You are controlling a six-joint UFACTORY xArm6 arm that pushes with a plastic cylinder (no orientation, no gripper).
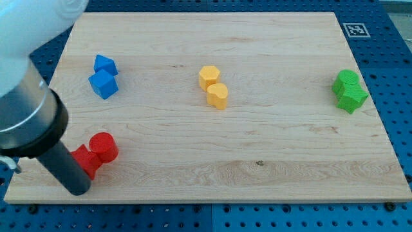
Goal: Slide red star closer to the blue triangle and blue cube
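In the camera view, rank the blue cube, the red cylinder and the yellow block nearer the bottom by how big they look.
1. red cylinder
2. blue cube
3. lower yellow block
The differences are slight, and the cylinder's nearness to the camera may explain its lead.

I see the red star lying flat near the board's bottom-left corner, partly hidden. The blue triangle and blue cube sit touching near the left edge, toward the top-left corner.
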